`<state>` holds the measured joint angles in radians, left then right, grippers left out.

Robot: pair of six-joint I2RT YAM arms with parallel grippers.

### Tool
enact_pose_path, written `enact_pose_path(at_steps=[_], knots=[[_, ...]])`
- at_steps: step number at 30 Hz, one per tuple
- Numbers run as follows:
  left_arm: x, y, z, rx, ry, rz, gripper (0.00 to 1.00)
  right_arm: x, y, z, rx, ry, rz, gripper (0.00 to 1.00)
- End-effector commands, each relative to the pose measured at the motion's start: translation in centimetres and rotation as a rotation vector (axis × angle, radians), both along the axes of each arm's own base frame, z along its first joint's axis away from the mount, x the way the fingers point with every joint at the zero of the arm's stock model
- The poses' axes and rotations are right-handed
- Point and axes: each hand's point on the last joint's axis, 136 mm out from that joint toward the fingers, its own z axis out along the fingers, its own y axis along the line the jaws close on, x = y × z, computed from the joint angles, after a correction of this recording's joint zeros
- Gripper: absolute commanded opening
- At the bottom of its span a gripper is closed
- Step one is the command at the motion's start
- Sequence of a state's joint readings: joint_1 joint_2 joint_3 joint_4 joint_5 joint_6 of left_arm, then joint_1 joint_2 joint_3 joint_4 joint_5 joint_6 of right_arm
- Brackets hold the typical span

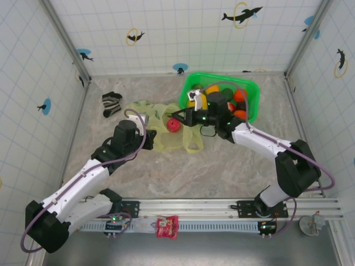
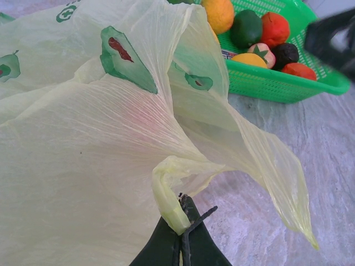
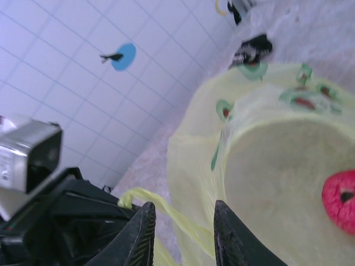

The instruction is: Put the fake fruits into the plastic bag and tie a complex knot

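top: bag (image 1: 161, 141) lies mid-surface (image 1: 222, 166), left of basket (image 1: 222, 77) holding fruits (image 1: 239, 105); red fruit (image 1: 174, 125) at bag mouth, right pincer (image 1: 175, 116) just above it; left pincer (image 1: 148, 133) at bag's left edge | left wrist: left pincer clenched on bunched bag edge | right wrist: right pincer released, bag strip between fingers, red fruit inside bag
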<state>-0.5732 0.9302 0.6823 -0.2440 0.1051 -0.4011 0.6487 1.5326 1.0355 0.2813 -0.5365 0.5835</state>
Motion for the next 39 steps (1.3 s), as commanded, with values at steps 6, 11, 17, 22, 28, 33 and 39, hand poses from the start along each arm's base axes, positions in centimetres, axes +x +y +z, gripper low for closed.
enact_pose_path(at_steps=[6, 11, 17, 22, 28, 33, 39], knots=[[0.3, -0.5, 1.5, -0.037, -0.031, -0.008, 0.0, 10.5, -12.9, -4.9, -0.299, 0.111, -0.585, 0.0], [0.3, -0.5, 1.9, -0.039, -0.044, -0.009, 0.0, 13.3, -20.5, -10.0, -0.51, 0.204, -0.777, 0.0], [0.4, -0.6, 2.3, -0.043, -0.058, -0.014, 0.0, 13.9, -29.4, -14.1, -0.85, 0.364, -0.999, 0.0], [0.5, -0.6, 2.5, -0.039, -0.072, -0.02, 0.0, 12.5, -32.5, -14.9, -1.013, 0.356, -1.052, 0.0], [0.6, -0.7, 2.7, -0.031, -0.09, -0.028, 0.0, 11.0, -34.0, -16.8, -1.142, 0.433, -1.046, 0.0], [0.6, -0.8, 2.7, -0.028, -0.098, -0.037, 0.0, 8.4, -34.4, -17.5, -1.169, 0.485, -1.032, 0.0], [0.6, -0.9, 2.8, -0.03, -0.112, -0.048, 0.0, 3.3, -32.5, -17.8, -1.121, 0.538, -0.973, 0.0]])
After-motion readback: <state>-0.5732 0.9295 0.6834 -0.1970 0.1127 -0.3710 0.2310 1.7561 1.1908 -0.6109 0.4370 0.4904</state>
